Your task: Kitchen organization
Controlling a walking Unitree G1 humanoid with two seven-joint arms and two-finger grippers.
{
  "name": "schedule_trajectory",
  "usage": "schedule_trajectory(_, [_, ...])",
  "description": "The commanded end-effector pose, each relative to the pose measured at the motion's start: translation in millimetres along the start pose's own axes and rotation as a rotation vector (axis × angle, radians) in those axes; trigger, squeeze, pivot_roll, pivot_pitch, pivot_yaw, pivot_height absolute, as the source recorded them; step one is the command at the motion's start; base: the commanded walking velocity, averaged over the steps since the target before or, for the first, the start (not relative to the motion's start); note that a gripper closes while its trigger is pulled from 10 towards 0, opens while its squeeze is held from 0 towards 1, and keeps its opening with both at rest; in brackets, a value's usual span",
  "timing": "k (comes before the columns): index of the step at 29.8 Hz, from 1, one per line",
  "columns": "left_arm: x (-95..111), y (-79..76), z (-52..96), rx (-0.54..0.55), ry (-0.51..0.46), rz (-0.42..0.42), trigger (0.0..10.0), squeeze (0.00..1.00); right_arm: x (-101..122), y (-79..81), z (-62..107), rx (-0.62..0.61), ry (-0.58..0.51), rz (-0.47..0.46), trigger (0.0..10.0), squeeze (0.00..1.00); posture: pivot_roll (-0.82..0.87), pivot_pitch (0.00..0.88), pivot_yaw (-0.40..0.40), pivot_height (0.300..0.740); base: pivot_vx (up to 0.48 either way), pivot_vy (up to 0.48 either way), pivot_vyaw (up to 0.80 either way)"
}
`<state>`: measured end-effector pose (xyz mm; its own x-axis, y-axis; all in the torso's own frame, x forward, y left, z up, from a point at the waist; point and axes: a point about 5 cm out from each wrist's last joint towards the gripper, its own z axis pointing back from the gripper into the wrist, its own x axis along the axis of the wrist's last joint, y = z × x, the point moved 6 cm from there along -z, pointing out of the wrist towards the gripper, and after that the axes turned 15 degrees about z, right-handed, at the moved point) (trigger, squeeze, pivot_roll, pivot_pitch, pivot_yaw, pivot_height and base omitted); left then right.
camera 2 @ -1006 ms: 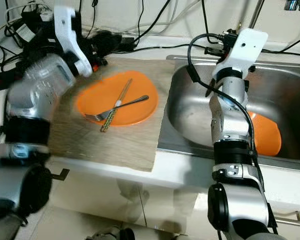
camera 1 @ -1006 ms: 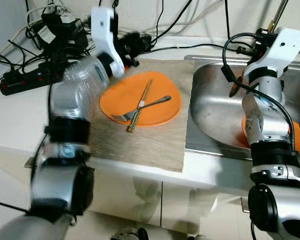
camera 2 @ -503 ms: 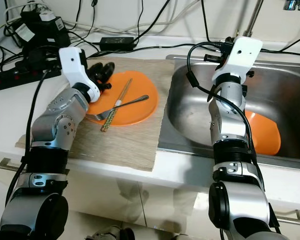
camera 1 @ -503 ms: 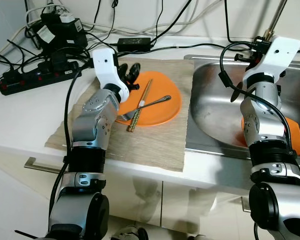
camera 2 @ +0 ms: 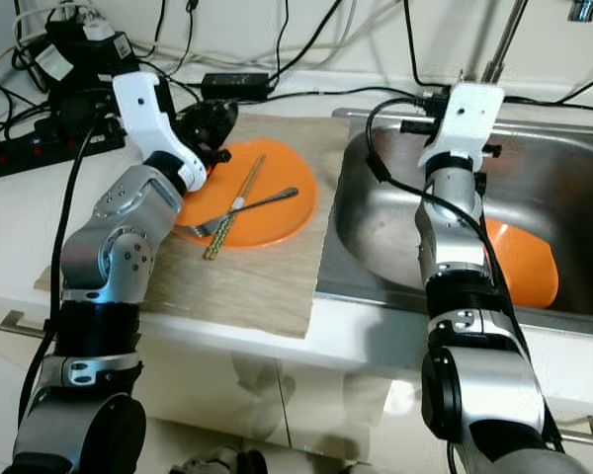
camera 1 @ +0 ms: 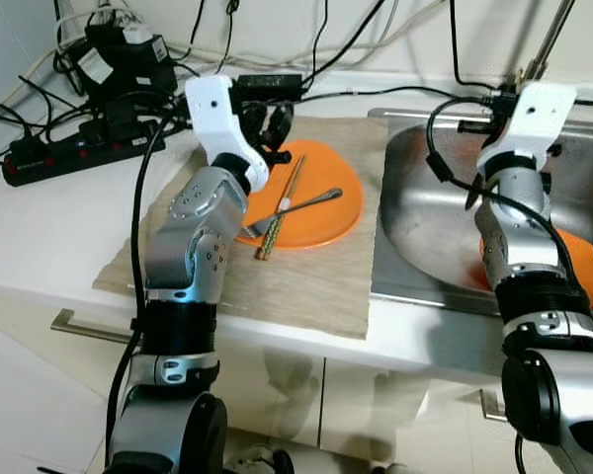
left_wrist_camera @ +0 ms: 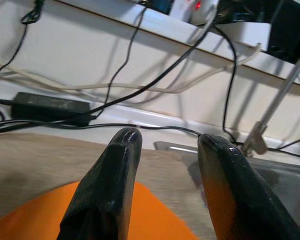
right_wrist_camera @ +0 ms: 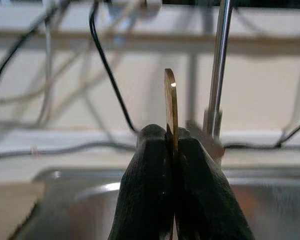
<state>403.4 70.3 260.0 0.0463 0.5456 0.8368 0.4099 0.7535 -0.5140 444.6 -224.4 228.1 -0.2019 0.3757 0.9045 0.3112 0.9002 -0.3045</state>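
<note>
An orange plate (camera 1: 316, 219) lies on the woven mat (camera 1: 296, 286), with a silver fork (camera 1: 312, 200) and a pair of chopsticks (camera 1: 289, 183) across it. My left gripper (camera 1: 273, 124) hovers open over the plate's far left rim; in the left wrist view its fingers (left_wrist_camera: 115, 170) stand apart with nothing between them. Over the sink (camera 1: 425, 217), my right gripper (right_wrist_camera: 171, 145) is shut on a thin gold utensil (right_wrist_camera: 170, 100) that stands upright, facing the faucet. A second orange plate (camera 2: 526, 262) rests in the sink behind my right arm.
A black power strip (camera 1: 59, 158), adapters and many cables crowd the counter's back left. The faucet (camera 1: 546, 41) rises behind the sink. The mat's near half is bare. A cabinet handle (camera 1: 79, 324) sits below the counter edge.
My left arm swung down from a blurred raised pose and its gripper now hangs over the plate's far rim. The right arm sank a little. The camera shifted slightly.
</note>
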Motion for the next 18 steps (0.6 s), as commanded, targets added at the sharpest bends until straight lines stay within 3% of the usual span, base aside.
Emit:
schedule_trajectory(1, [0.2, -1.7, 1.9, -0.006, 0.006, 0.0, 10.0, 0.0, -2.4, 5.3, -2.1, 0.015, 0.019, 0.003, 10.0, 0.0, -0.04, 0.0, 0.091, 0.74, 0.0, 0.0, 0.0])
schedule_trajectory(9, [5.3, -0.8, 3.5, -0.004, 0.005, -0.012, 10.0, 0.0, -19.3, 9.0, 1.4, 0.024, 0.08, 0.009, 10.0, 0.0, -0.03, 0.0, 0.088, 0.74, 0.0, 0.0, 0.0])
schedule_trajectory(10, [8.2, -0.6, 4.6, -0.003, 0.005, -0.01, 10.0, 0.0, -23.1, 9.5, 2.0, 0.024, 0.092, 0.02, 10.0, 0.81, -0.02, 0.0, 0.086, 0.74, 0.0, 0.0, 0.0])
schedule_trajectory(11, [9.0, -0.7, 5.1, -0.003, 0.005, -0.009, 10.0, 0.0, -24.5, 9.7, 2.3, 0.024, 0.097, 0.025, 10.0, 0.94, -0.02, 0.0, 0.086, 0.74, 0.0, 0.0, 0.0])
schedule_trajectory(12, [10.1, -0.8, 5.4, -0.004, 0.004, -0.012, 10.0, 0.0, -26.8, 10.0, 2.8, 0.026, 0.106, 0.025, 10.0, 1.0, -0.02, 0.0, 0.087, 0.74, 0.0, 0.0, 0.0])
schedule_trajectory(18, [13.9, 0.3, 5.3, -0.002, 0.002, -0.015, 10.0, 0.0, -43.1, 12.1, 7.9, 0.035, 0.172, 0.031, 10.0, 1.0, -0.01, 0.0, 0.087, 0.74, 0.0, 0.0, 0.0])
